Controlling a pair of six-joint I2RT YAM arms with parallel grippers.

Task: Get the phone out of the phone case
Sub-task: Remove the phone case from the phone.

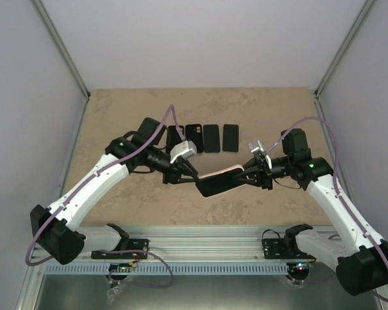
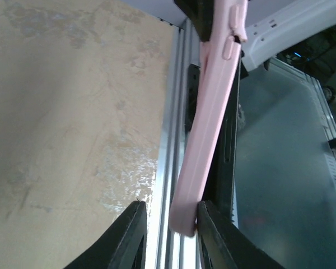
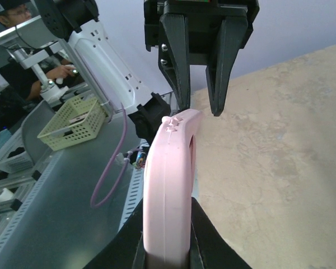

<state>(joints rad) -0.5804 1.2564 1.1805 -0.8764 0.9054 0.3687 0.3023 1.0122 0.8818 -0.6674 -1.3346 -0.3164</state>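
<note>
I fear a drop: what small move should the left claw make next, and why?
Probably close the left claw on the free end of the slim pink phone case. One finger looks against that end, the other stands apart, so its jaws are open. The right claw is shut on the other end.

Beige mottled tabletop (image 1: 246,103); pale walls (image 1: 200,39) on three sides; aluminium rail (image 1: 200,240) along near edge.
</note>
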